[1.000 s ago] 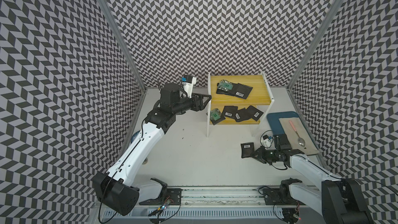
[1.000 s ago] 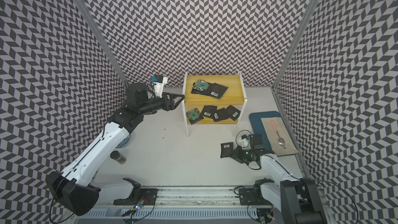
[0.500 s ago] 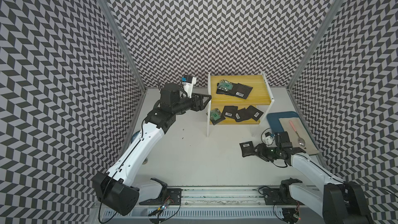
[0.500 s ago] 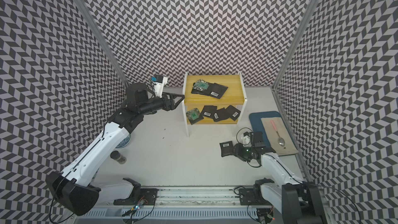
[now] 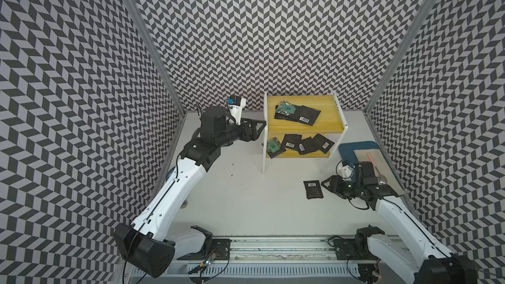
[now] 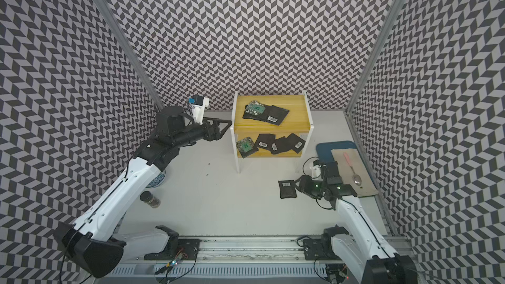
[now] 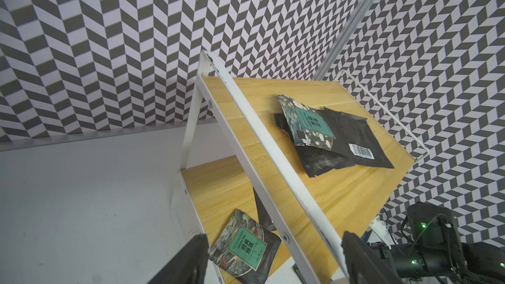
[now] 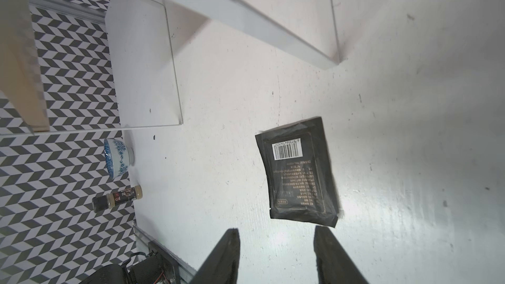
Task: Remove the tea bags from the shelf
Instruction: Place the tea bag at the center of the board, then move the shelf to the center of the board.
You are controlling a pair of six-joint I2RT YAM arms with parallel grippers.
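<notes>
My left gripper (image 5: 260, 129) hangs with jaws apart and empty just beside the shelf (image 5: 329, 121), at its white side panel. Tea bags (image 5: 300, 144) lie on both yellow boards, a green-patterned one on each. Further right, one black tea bag (image 5: 313, 189) lies flat on the desk (image 5: 246, 192), barcode up, with my right gripper (image 5: 326, 184) just beside it, jaws apart and holding nothing.

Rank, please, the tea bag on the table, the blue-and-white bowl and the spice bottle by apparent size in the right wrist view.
Largest: tea bag, clearly, though it lies nearest the camera.
Then blue-and-white bowl and spice bottle, roughly alike: bowl fuller, bottle longer, so I would not rank them.
</notes>
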